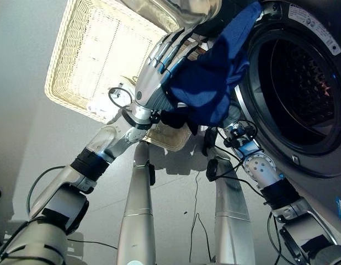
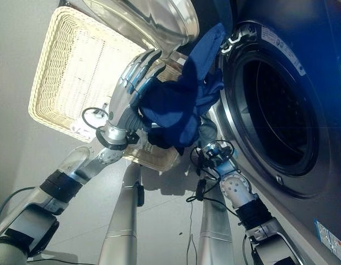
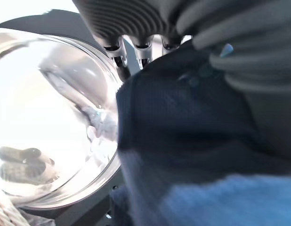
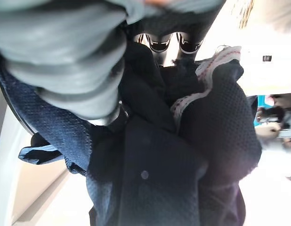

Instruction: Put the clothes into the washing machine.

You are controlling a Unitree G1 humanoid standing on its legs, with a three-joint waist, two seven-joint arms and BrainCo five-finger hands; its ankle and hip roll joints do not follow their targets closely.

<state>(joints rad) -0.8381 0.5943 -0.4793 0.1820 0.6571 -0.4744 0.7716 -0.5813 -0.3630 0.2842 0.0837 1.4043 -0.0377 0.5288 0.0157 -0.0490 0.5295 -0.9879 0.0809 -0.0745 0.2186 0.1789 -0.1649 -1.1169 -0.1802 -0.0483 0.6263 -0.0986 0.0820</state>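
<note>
Dark blue garment [image 1: 212,83] bunched between both hands, hanging just outside the washing machine's [image 2: 281,105] round opening, its upper corner draped against the rim and its long axis running roughly up and down alongside that opening. Left hand [image 1: 159,72] pressed against the far side of the cloth from the drum, fingers nearly straight, flat on the fabric rather than curled. Right hand [image 4: 65,75] underneath and closer to the drum, mostly buried in folds; cannot tell how its fingers sit. Cloth soft, knitted, a lighter trim possibly showing in one fold. Drum perforated metal; glass door [image 3: 51,122] domed and glossy. Pale woven wicker basket [image 1: 99,61] on the floor, away from the opening, beyond the left hand.
</note>
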